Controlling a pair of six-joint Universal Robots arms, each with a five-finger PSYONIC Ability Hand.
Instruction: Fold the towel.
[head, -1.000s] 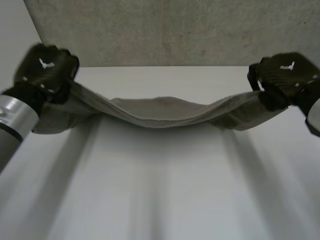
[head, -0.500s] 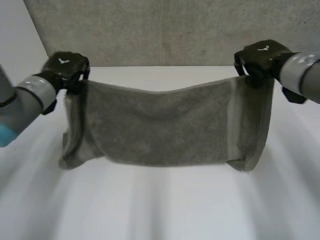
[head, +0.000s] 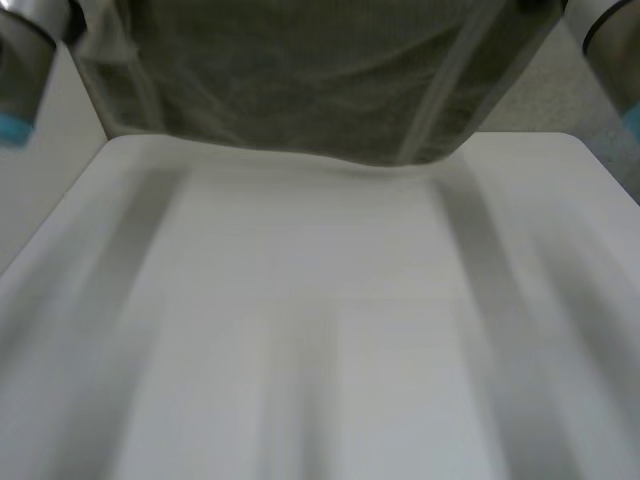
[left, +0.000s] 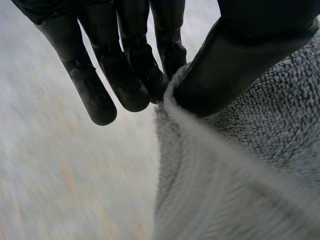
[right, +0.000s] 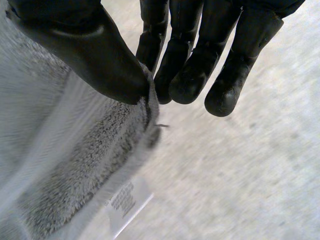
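I see the towel (head: 300, 80) hanging spread out between my 2 arms, over the far end of the white table (head: 300, 350). My left hand (left: 125, 75) pinches its left edge between thumb and fingers; my right hand (right: 190, 65) clamps the right edge likewise (a white label (right: 127, 205) hangs just beneath that grip)

I see my right hand (right: 192, 47) pinching the towel (right: 75, 165) at its edge between thumb and fingers; a white label (right: 127, 202) sticks out from that edge.
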